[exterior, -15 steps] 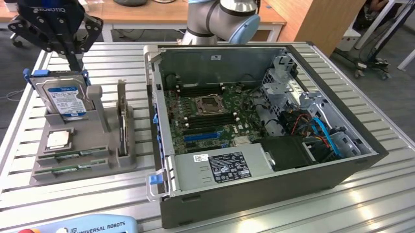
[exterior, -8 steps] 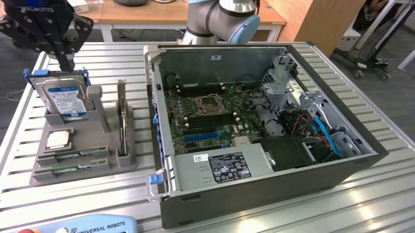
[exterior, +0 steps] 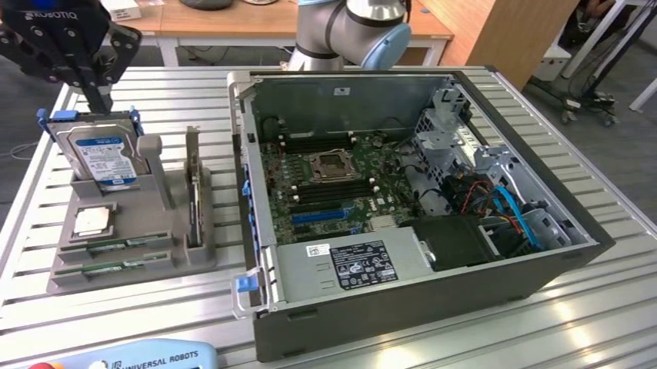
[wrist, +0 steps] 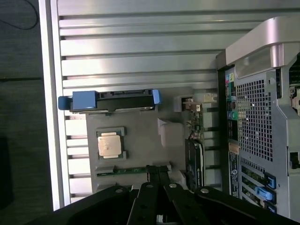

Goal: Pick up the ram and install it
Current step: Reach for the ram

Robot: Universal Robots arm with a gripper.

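The ram (exterior: 115, 246) stands on edge in a front slot of the gray holder (exterior: 154, 270), near the processor (exterior: 92, 221) and the upright hard drive (exterior: 103, 157). The jaws are together and empty, above the holder. An open computer case (exterior: 411, 307) stands just beside the holder on the slatted metal surface (exterior: 575, 323). Wooden desks (exterior: 236, 19) stand behind.

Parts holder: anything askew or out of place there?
Nothing stands out. The hard drive stands upright in its slot, the processor lies flat in its recess, and both ram sticks stand in their slots. The tool hangs shut above the holder.
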